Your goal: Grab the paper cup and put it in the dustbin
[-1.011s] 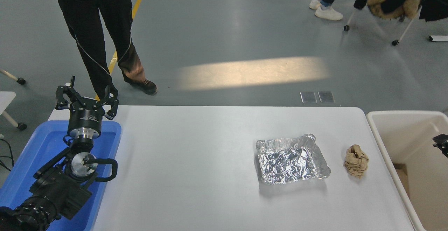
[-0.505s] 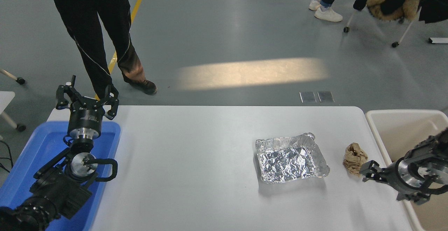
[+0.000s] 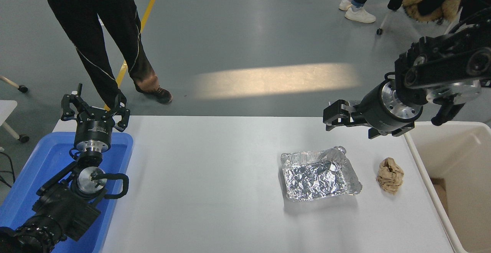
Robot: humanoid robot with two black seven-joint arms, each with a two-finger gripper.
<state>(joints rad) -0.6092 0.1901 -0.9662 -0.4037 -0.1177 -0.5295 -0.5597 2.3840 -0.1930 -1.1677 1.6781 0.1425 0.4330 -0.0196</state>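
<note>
My right hand [image 3: 330, 115] at upper right of frame above tabletop [image 3: 215, 176], grip state unclear. My left hand [image 3: 96, 109] spread, parked lower left. Dustbin [image 3: 422, 161] at right edge.

Crinkled, shiny aluminium foil tray [image 3: 320, 174]; rough, matt, crumpled brown paper ball [image 3: 390, 175]; smooth matt white table [image 3: 215, 191]; smooth cream-white plastic dustbin [image 3: 422, 168]; glossy blue plastic tray [image 3: 38, 161]; matt black right gripper [image 3: 333, 115] behind a brushed bare-metal wrist ring [image 3: 395, 105]; matt black left gripper [image 3: 95, 109] above a like metal ring; polished, faintly reflective grey floor [image 3: 245, 34]
</note>
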